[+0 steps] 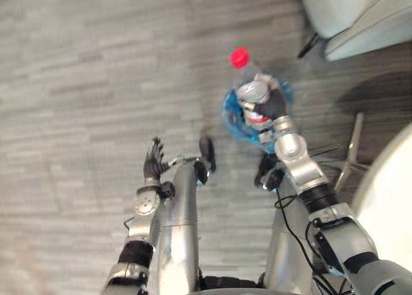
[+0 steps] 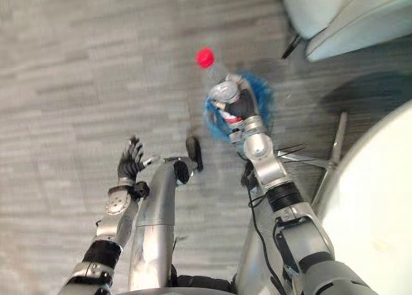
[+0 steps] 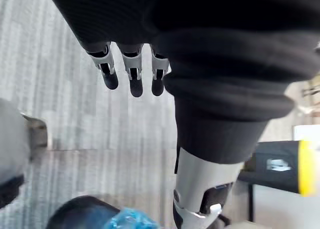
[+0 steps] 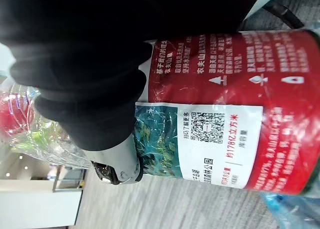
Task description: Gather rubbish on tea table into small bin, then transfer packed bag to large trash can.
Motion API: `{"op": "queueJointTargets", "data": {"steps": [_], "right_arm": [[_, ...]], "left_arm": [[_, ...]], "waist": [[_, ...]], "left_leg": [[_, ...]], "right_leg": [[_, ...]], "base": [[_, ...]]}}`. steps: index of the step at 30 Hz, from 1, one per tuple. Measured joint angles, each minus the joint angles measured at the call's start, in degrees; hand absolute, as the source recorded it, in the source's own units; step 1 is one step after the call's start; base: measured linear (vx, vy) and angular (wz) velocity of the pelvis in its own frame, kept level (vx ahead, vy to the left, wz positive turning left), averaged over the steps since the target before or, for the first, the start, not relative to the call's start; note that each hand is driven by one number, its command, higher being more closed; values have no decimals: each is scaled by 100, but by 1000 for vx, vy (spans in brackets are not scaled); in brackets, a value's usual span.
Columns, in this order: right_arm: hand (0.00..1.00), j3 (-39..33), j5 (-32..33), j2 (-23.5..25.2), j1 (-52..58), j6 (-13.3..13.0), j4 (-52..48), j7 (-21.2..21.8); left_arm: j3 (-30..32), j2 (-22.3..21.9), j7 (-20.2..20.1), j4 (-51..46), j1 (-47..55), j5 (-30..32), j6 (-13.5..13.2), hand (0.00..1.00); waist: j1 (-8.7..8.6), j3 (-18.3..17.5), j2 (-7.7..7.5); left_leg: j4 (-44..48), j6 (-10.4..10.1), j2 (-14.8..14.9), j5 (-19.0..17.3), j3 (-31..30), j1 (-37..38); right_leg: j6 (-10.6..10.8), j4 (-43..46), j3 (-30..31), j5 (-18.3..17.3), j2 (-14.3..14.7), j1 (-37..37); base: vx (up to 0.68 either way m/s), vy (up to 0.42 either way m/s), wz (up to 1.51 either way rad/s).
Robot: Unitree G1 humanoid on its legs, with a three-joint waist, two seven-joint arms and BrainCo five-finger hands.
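The small bin lined with a crinkled blue plastic bag (image 1: 229, 112) stands on the grey plank floor (image 1: 84, 63), and everything else is arranged round it. The right hand (image 1: 271, 106) is directly over its mouth, wrapped round a clear plastic bottle with a red cap and red label (image 4: 225, 139). The thumb is pressed on the label, probably to keep the smooth, light body from slipping. The bottle lies tilted, with its cap past the bin's far rim, so it looks poised to be let go into the bag rather than already inside. It likely needs drawing back or tipping first, or the cap end may catch the rim. The left hand (image 2: 131, 160) hangs idle to the bin's left, well apart, fingers (image 3: 135, 76) loosely straight and holding nothing, clear of the drop. A curved white tabletop (image 1: 386, 198) lies to the bin's right
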Motion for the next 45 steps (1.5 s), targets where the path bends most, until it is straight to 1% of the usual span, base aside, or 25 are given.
{"op": "queueJointTargets", "data": {"steps": [1, 2, 3, 4, 9, 12, 14, 17, 19, 23, 24, 26, 27, 28, 29, 30, 31, 32, 34, 36, 38, 40, 42, 43, 45], "right_arm": [[100, 3, 1, -137, -77, 0, 56, -6], [100, 24, 3, -289, -210, 0, 124, -7], [100, 27, 4, -317, -233, -1, 127, -8], [0, 28, 8, -441, -346, -18, 168, -21], [0, 5, 91, -829, -577, -27, 618, -83], [0, 1, 249, -829, -432, -46, 583, -89], [0, -21, 231, -823, -277, -68, 424, -105], [0, -156, 133, -721, 272, -78, -350, -160], [0, -240, -390, -486, 693, -79, -1004, -289], [0, -379, -1355, -164, 1256, -79, -1760, -419], [0, -380, -1450, -135, 1322, -80, -1825, -439], [0, -369, -1888, -24, 1722, -75, -2004, -431], [0, -350, -1928, -7, 1745, -66, -2000, -420], [0, -314, -2072, 70, 1809, -40, -1993, -374], [0, -90, -2241, 122, 1878, -6, -1989, -309], [0, 23, -2281, 136, 1887, -8, -1987, -266], [0, 282, -2311, 247, 1895, -17, -1964, -194], [0, 420, -2321, 297, 1888, -29, -1918, -180], [0, 954, -2341, 427, 1624, -74, -1513, -104], [0, 1216, -2520, 512, 1366, -58, -1045, -81], [0, 1343, -2540, 584, 1073, -9, -641, -83], [0, 1445, -2585, 720, 547, 76, -156, -85], [0, 1425, -2647, 854, 108, 162, 235, -85], [100, 1409, -2695, 877, -142, 239, 508, -84], [100, 1396, -2698, 884, -479, 375, 897, -83]], "left_arm": [[9, 2, -81, -56, 148, -71, -1, 0], [7, -30, -223, -148, 302, -115, -1, 0], [2, -45, -251, -173, 322, -134, -1, 0], [-20, -128, -356, -287, 374, -180, -5, 0], [-40, -292, -601, -460, 380, -195, -15, 0], [-39, -293, -685, -485, 390, -289, -19, 0], [-39, -293, -687, -531, 395, -289, -18, 0], [-39, -292, -682, -754, 483, -286, -16, 0], [-39, -288, -675, -974, 624, -273, -9, 0], [-43, -285, -666, -1144, 625, -47, 63, 0], [-40, -285, -666, -1173, 625, -16, 75, 0], [5, -279, -660, -1361, 616, 293, 220, 0], [30, -278, -659, -1342, 586, 331, 220, 0], [143, -260, -666, -1116, 338, 454, 213, 0], [433, -137, -627, -203, -547, 639, 288, 0], [497, -87, -488, 282, -960, 753, 321, 0], [608, 15, -152, 1144, -1788, 923, 369, 0], [616, 73, -11, 1540, -2166, 1023, 396, 0], [502, 213, 362, 2756, -3050, 1349, 434, 0], [482, 76, 588, 3388, -3568, 1502, 475, 0], [484, 109, 668, 3691, -4088, 1399, 543, 0], [488, 392, 746, 3870, -4647, 1205, 545, 0], [498, 570, 817, 3947, -4873, 1160, 539, 0], [505, 584, 850, 4046, -4953, 1098, 541, 0], [497, 557, 865, 4203, -5036, 1056, 545, 0]], "waist": [[18, 2, 4], [23, 3, 6], [25, 3, 6], [32, 3, 6], [124, 3, 6], [106, 2, 8], [80, 1, 9], [48, -3, 7], [-65, -7, 5], [-72, -28, -2], [-70, -50, 5], [-73, -259, -19], [-82, -263, -26], [-93, -280, -53], [-103, -287, -63], [-137, -287, -75], [-264, -327, -165], [-299, -351, -215], [-507, -371, -446], [-538, -341, -523], [-557, -283, -588], [-614, -169, -687], [-652, -49, -740], [-655, -30, -731], [-645, 47, -741]], "left_leg": [[4, -2, -8, 4, 31, -137], [46, 63, 0, 147, 66, -332], [63, 80, 1, 158, 64, -374], [146, 102, -2, 172, 60, -544], [338, 156, -8, 202, 78, -850], [343, 129, 11, 185, 47, -851], [344, 129, 33, 185, 28, -851], [371, 129, 91, 186, 5, -849], [378, 128, 100, 189, -54, -794], [298, 110, 105, 196, -69, -494], [278, 106, 104, 199, -74, -473], [146, 73, 123, 219, -78, -391], [144, 73, 144, 219, -78, -371], [140, 77, 235, 212, -73, -316], [99, 95, 356, 202, -66, -197], [92, 103, 405, 202, -55, -157], [68, 128, 415, 223, -41, -127], [66, 125, 430, 226, -42, -128], [33, 85, 563, 216, -47, -135], [28, 88, 696, 219, -36, -159], [15, 92, 716, 249, -25, -187], [-11, 34, 736, 285, -37, -281], [-24, 28, 760, 307, -43, -366], [-30, 79, 765, 343, -58, -478], [-40, 128, 761, 383, -71, -590]], "right_leg": [[-7, 50, -8, 3, -64, -132], [0, 172, 21, -43, -104, -319], [15, 196, 22, -57, -110, -355], [18, 299, 36, -97, -141, -506], [10, 597, 175, -227, -164, -873], [-39, 654, 156, -274, -152, -889], [-50, 663, 135, -280, -132, -887], [-54, 662, 118, -278, -63, -865], [-70, 648, 46, -286, -55, -752], [-95, 566, 12, -290, -33, -452], [-98, 542, 1, -288, -28, -422], [-112, 367, -43, -253, 27, -315], [-117, 337, -47, -237, 49, -289], [-135, 240, -73, -189, 137, -210], [-94, 83, -70, -129, 298, -82], [-88, 43, -68, -106, 346, -43], [-159, 31, -55, -46, 363, -39], [-164, 20, -56, -39, 378, -43], [-151, -126, -66, 12, 535, -50], [-223, -252, -81, 135, 666, -61], [-245, -252, -64, 173, 691, -119], [-268, -261, -65, 201, 723, -220], [-275, -275, -90, 216, 738, -303], [-280, -286, -118, 230, 739, -392], [-278, -289, -142, 236, 735, -486]], "base": [[-40, -1, 38], [-28, -10, 34], [-29, -11, 30], [-38, -1, 19], [-52, -2, 9], [-79, -21, 1], [-68, -7, -4], [-65, 5, -8], [-60, 8, -2], [-55, 4, -1], [-56, 5, -1], [-52, 12, -4], [-48, 16, -21], [-29, 14, -47], [-46, 18, -54], [-54, 12, -45], [-38, 5, -19], [-42, -3, -23], [-63, -7, -34], [-61, 7, -35], [-51, 11, -16], [-54, 4, -4], [-52, 6, -3], [-49, 12, -2], [-38, 22, 4]]}}
